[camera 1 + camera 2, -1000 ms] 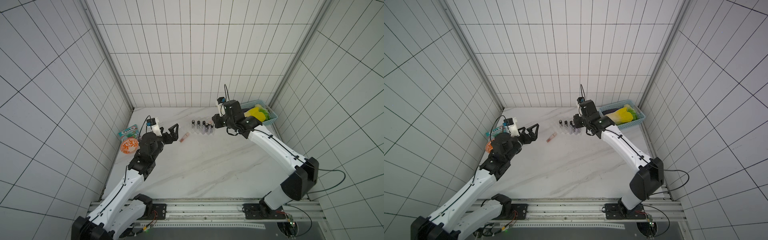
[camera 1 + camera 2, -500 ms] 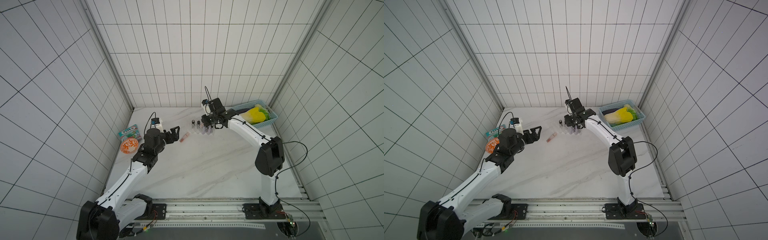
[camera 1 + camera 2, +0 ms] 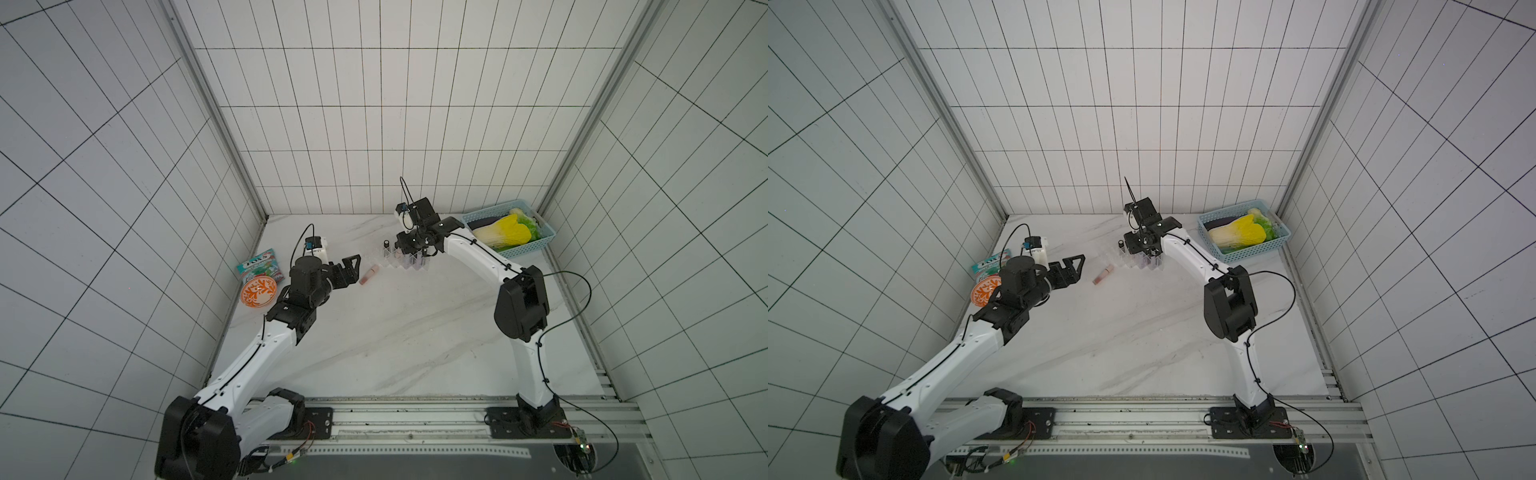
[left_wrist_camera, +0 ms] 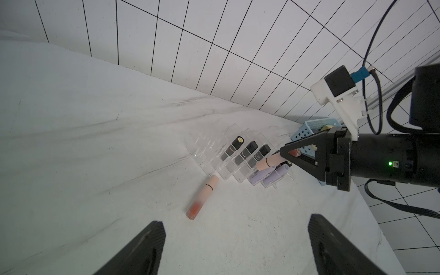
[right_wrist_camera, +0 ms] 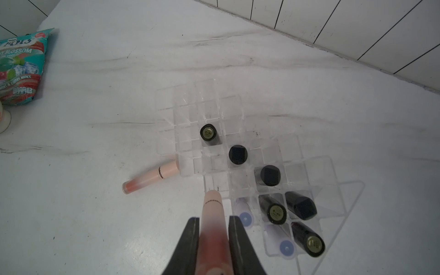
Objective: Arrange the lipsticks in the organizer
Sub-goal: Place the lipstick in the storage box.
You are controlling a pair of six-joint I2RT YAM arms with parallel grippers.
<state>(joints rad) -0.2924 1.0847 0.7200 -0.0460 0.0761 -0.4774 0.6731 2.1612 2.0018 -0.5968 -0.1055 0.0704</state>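
Clutter lies well apart from the organizer (image 5: 207,100): a candy bag (image 5: 20,64) and an orange bowl (image 3: 258,291) on my left arm's side, a blue basket (image 3: 525,247) on my right arm's side. My right gripper (image 5: 213,220) is clamped on a pink tube (image 5: 212,204), cap end over the organizer's edge cells beside the lilac tubes (image 5: 245,217), while my left gripper (image 4: 234,226), spread wide and empty, faces a second pink tube (image 4: 202,194) lying flat just beside the organizer's corner. My right wrist view shows six black lipsticks (image 5: 238,154) in its cells; both top views leave them too small to count.
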